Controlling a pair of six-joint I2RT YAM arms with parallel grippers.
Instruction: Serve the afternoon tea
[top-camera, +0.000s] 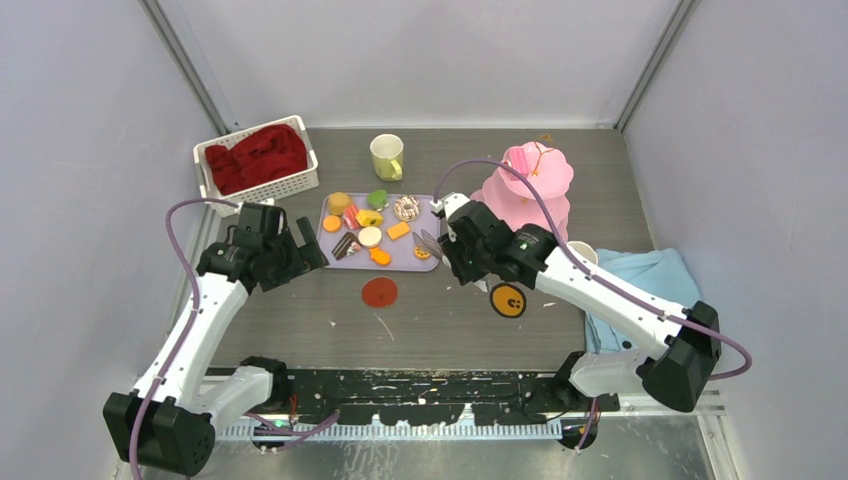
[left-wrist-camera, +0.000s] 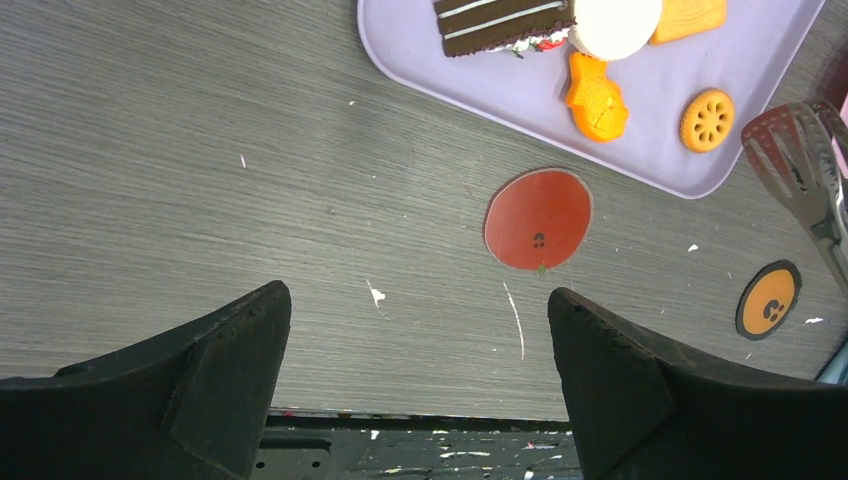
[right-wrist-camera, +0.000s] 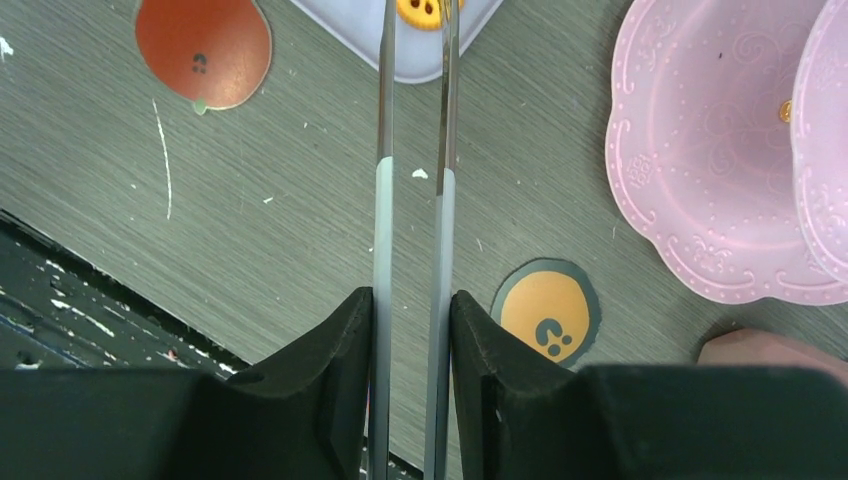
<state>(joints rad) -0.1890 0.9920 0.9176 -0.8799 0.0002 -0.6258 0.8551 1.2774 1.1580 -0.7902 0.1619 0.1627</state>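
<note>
Right end effector (right-wrist-camera: 411, 325): clamped on tongs (right-wrist-camera: 384, 200), arms squeezed close; tips at the round biscuit (left-wrist-camera: 707, 120) on the tray (left-wrist-camera: 650, 95), probably to lift it across.
Left end effector (left-wrist-camera: 415, 310): spread, holding nothing, above bare worktop (left-wrist-camera: 200, 150) (idle, I judge).
Stand (top-camera: 535, 170): right of tray; a pink sweet on its top tier.
Sweets on tray: about eleven.
Mugs: two; yellow-green mug (top-camera: 387, 157) behind tray, pink mug (top-camera: 583, 253) beside stand.
Coasters: two; red coaster (left-wrist-camera: 538, 218), orange coaster (right-wrist-camera: 548, 312), neither bearing a mug.
</note>
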